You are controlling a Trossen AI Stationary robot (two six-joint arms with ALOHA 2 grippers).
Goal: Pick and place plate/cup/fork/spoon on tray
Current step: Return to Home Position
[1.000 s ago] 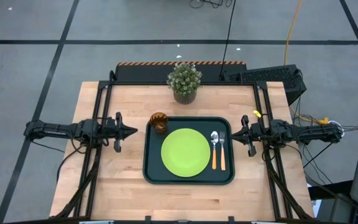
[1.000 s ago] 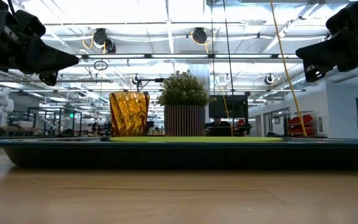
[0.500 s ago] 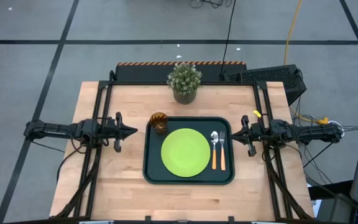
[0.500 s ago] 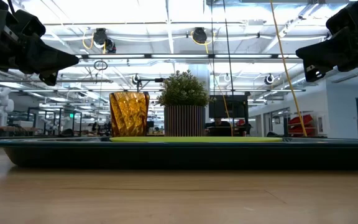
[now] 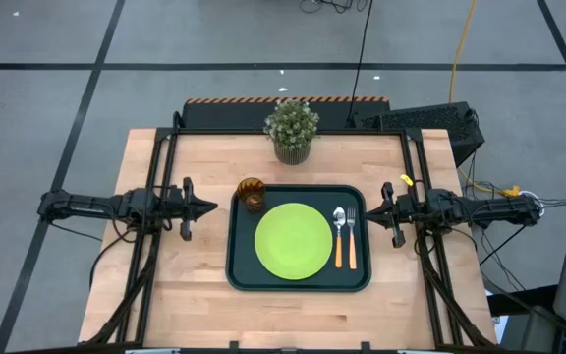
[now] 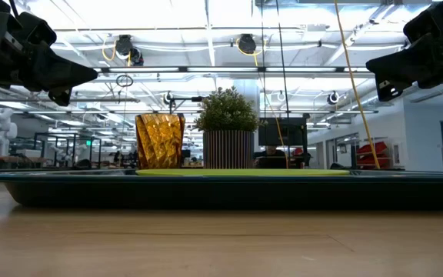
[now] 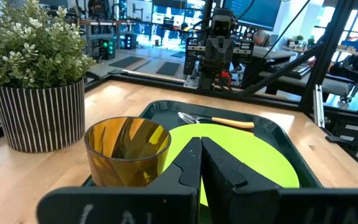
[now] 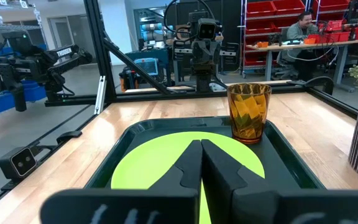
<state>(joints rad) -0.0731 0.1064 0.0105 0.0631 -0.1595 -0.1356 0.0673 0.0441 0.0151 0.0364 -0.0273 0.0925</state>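
The dark tray [image 5: 239, 275] lies in the middle of the table. The lime-green plate [image 5: 294, 241] lies flat in it. The amber cup [image 5: 252, 194] stands upright in the tray's far left corner and shows in the left wrist view [image 7: 127, 151]. The spoon [image 5: 339, 236] and the fork [image 5: 351, 236] lie side by side along the tray's right side, handles toward the near edge. My left gripper [image 5: 212, 207] is shut and empty, left of the tray, above the table. My right gripper [image 5: 370, 210] is shut and empty, right of the tray.
A potted green plant [image 5: 292, 131] in a striped pot stands on the table beyond the tray's far edge. Bare wood lies in front of the tray and on both sides under the arms. A person sits at a desk in the room behind [image 8: 302, 28].
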